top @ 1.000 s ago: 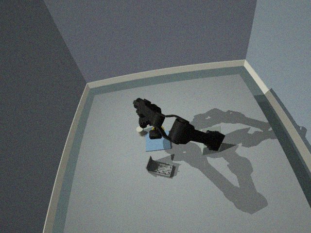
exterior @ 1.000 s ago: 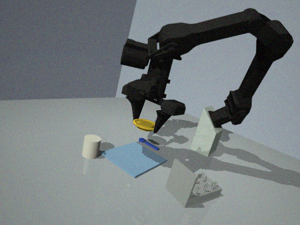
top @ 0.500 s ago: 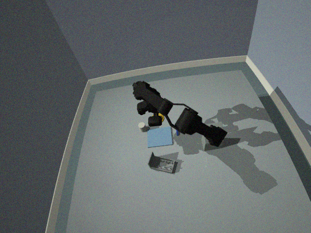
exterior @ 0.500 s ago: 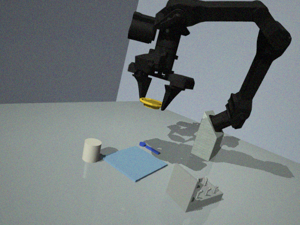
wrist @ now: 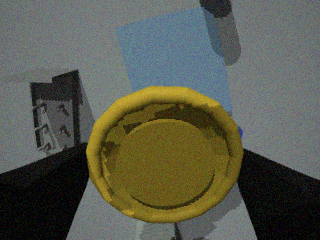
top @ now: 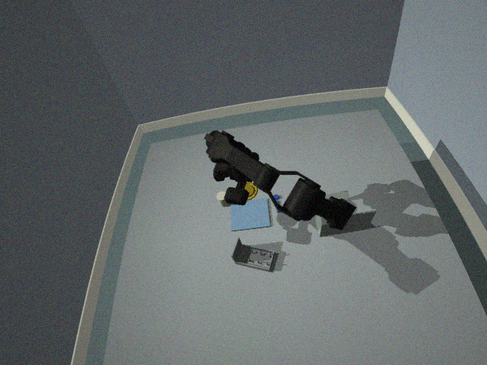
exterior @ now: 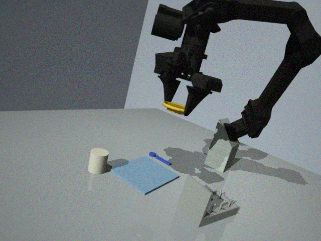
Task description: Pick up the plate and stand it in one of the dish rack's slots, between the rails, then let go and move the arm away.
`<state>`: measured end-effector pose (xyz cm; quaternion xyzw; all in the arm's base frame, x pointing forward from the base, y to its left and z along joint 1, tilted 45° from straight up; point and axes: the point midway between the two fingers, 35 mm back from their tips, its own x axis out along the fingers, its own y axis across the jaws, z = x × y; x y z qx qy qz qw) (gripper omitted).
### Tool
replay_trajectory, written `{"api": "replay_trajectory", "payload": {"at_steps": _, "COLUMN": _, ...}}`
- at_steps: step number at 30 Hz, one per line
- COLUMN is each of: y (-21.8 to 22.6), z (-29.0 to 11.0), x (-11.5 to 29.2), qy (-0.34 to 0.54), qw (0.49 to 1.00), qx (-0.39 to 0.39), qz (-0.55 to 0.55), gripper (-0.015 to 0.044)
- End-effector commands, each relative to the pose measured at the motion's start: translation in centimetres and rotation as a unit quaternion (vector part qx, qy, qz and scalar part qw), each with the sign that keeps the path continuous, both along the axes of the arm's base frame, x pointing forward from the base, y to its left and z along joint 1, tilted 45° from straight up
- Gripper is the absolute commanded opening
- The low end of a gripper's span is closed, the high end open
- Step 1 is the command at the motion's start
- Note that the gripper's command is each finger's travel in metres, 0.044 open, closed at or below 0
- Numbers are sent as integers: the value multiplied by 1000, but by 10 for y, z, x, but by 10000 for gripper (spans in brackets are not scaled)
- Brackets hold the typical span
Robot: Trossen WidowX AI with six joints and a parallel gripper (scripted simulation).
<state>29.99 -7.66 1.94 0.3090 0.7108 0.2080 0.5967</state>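
My gripper (exterior: 177,108) (wrist: 164,155) is shut on the yellow plate (top: 251,190) (exterior: 173,106) (wrist: 166,154), gripping it across its rim. The plate lies flat between the fingers, high above the table. In the wrist view it fills the middle, with a finger at each side. The grey dish rack (top: 256,256) (exterior: 220,205) (wrist: 55,114) stands on the table in front of the blue mat (top: 249,214) (exterior: 143,173) (wrist: 172,54), with short rails inside and a tall panel on one side. The plate hangs above the mat's far edge, well away from the rack.
A cream cylinder cup (top: 221,195) (exterior: 98,160) stands by the mat's corner. A blue spoon (exterior: 159,157) (top: 277,197) lies just beyond the mat. The arm's base block (exterior: 220,150) stands to the right. A raised rim (top: 125,188) edges the table.
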Motion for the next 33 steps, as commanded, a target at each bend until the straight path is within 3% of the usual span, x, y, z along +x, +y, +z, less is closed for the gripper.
{"api": "replay_trajectory", "payload": {"at_steps": 1, "y": 13, "z": 18, "x": -7, "qy": 54, "qw": 997, "qx": -6, "qz": -56, "gripper": 0}}
{"api": "replay_trajectory", "payload": {"at_steps": 17, "y": 57, "z": 69, "x": -36, "qy": 240, "qw": 938, "qx": -32, "qz": -249, "gripper": 0}}
{"api": "replay_trajectory", "payload": {"at_steps": 33, "y": 98, "z": 106, "x": -77, "qy": 410, "qw": 808, "qx": -54, "qz": -421, "gripper": 0}}
